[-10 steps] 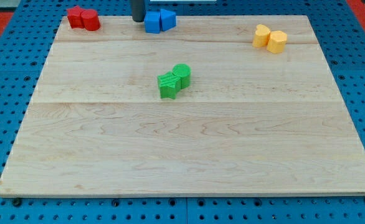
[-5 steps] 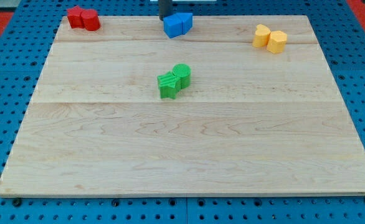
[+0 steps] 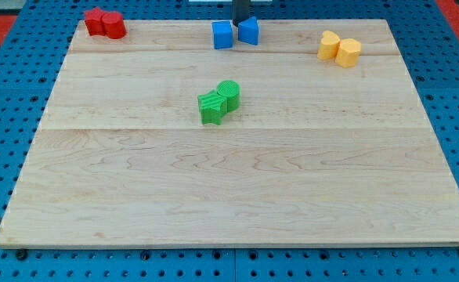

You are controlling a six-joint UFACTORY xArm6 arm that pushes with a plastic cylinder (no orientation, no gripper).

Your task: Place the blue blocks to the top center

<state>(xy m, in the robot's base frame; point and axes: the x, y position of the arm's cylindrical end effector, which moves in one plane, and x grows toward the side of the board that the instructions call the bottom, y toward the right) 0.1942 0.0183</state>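
My tip (image 3: pixel 240 23), plain rod w/ no jaws to open/shut, just behind two blue blocks (image 3: pixel 235 33) at board's (image 3: pixel 214 196) top center. Ease off slowly; avoid nudging pair further apart or rightward.

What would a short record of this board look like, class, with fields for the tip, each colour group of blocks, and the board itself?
tip: my tip at the view's top centre, just above the two blue blocks, close behind the right one
blue blocks: left, right, side by side, slightly apart
red blocks: top left corner, touching
yellow blocks: top right, touching
green blocks: near the middle, touching
board: light wood
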